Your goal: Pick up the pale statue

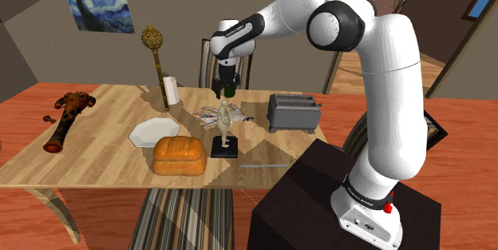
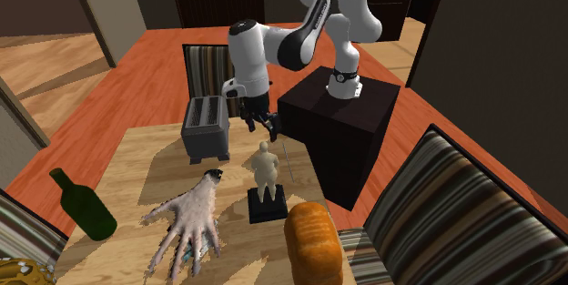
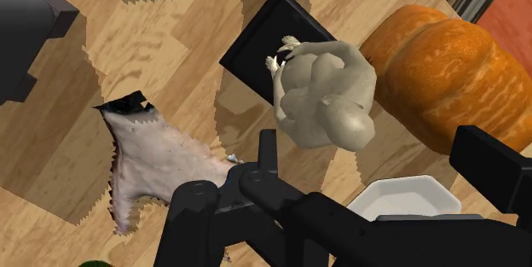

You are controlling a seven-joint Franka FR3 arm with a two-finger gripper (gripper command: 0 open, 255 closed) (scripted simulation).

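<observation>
With the end effector (image 2: 262, 128) open and empty above the pale statue (image 2: 265, 169), which stood upright on the table (image 2: 136, 169) near the bread loaf (image 2: 312, 238), I judged it best to centre over its torso, then descend straight.

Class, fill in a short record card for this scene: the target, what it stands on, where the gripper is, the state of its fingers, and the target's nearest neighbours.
target: pale statue, upright
stands on: black square base, on the wooden table
gripper position: the gripper hangs above the statue, not clasping it
fingers: open, nothing held
neighbours: orange bread loaf, white plate, grey toaster, pale hand model
</observation>
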